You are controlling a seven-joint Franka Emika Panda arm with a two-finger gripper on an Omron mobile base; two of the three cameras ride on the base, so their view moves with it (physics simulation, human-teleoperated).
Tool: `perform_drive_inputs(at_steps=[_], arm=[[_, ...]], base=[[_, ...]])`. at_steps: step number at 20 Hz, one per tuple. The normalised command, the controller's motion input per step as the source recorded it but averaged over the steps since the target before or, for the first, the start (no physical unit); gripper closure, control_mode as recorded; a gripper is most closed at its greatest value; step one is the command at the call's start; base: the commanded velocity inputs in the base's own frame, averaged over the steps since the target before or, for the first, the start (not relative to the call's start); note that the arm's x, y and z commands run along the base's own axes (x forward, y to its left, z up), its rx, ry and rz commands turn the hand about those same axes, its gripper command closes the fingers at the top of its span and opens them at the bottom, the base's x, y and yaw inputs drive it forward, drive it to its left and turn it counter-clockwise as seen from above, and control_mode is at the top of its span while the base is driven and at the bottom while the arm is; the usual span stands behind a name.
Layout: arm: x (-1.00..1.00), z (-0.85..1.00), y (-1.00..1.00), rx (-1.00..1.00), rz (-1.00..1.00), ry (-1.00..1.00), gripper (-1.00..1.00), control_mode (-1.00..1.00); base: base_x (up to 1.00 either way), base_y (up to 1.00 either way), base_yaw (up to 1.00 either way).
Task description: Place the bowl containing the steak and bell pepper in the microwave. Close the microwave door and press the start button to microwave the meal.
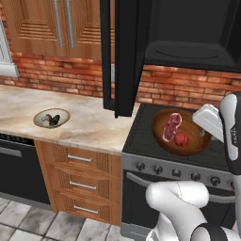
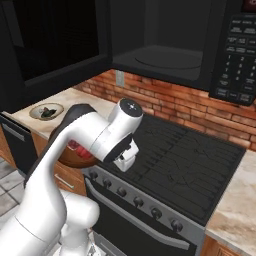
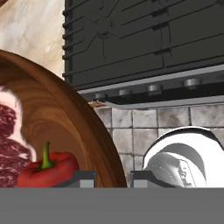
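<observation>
One wooden bowl is held at its rim, clamped between the fingers of the gripper, above the stove. One steak and one red bell pepper lie inside it. One microwave stands above, its door swung open. The arm is bent, hand angled down.

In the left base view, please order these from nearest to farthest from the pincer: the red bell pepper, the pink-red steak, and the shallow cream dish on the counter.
1. The small red bell pepper, in the dark-brown wooden bowl, on the side toward the pincer.
2. The flat pink-red steak, just left of the pepper in the same bowl.
3. The shallow cream dish, far left on the marble counter.
</observation>
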Motion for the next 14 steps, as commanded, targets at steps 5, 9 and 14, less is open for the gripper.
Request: perform_drive_inputs(at_steps=[5, 9, 14], arm=[[0.00, 0.00, -0.20, 0.00, 0.00, -0.04, 1.00, -1.00], [0.00, 0.00, -0.05, 0.00, 0.00, 0.00, 1.00, -1.00], [0.00, 0.00, -0.01, 0.00, 0.00, 0.00, 1.00, -1.00]], base=[[0.00, 0.00, 0.00], [0.00, 0.00, 0.00], [0.00, 0.00, 0.00]])
